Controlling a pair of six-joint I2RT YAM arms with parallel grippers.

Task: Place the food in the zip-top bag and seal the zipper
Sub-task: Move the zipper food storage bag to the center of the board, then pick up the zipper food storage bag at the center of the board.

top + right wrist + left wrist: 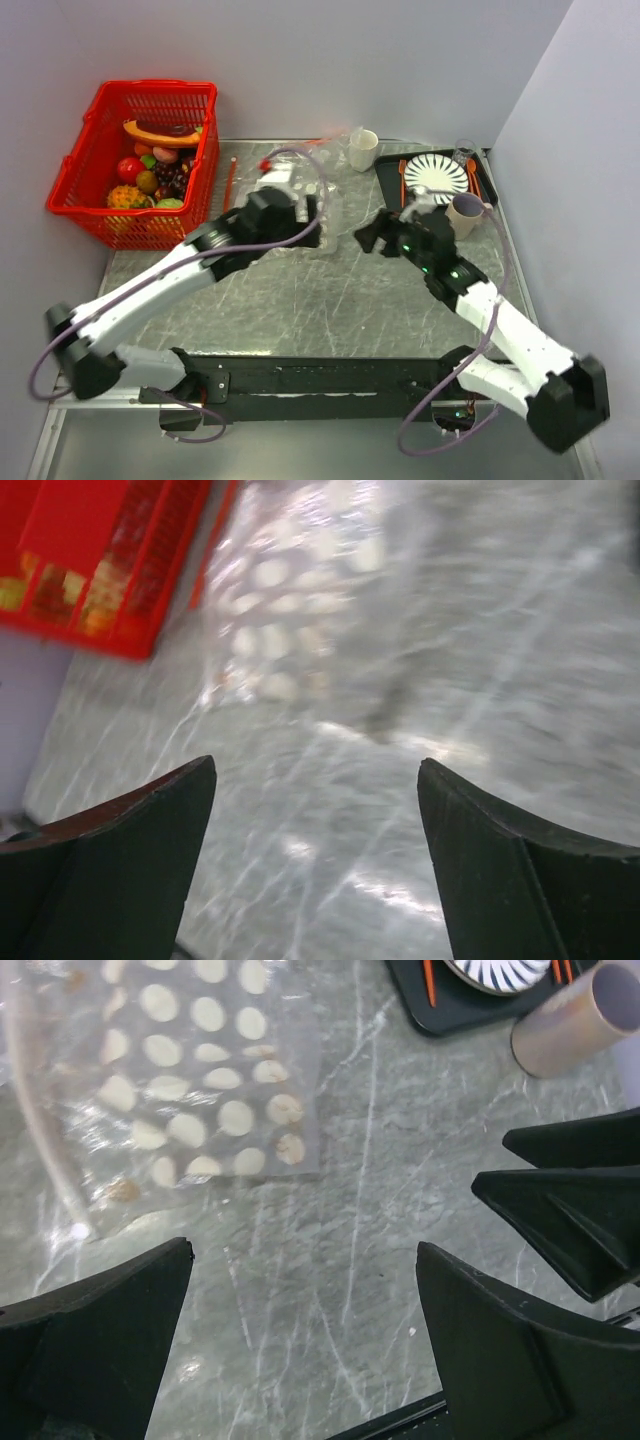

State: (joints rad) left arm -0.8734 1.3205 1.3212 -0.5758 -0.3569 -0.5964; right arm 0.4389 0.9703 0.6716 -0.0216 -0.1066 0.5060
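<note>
The grey veined table (pixel 300 300) carries a red mesh basket (pixel 150 88) far left of both grippers, holding the food (pixel 150 182). The zip-top bag (pixel 190 1090), crinkly clear film with pale dots, lies flat just ahead-left of the left gripper (pixel 305 1250), probably the nearer one. The right gripper (pixel 317 765) faces it from farther back. Both jaws stand apart, empty.

The basket (pixel 120 225) is bright red. The bag (pixel 190 1070) is clear with cream dots — the table (pixel 330 300) grey, veined white — and the plate (pixel 440 172) striped black and white.
</note>
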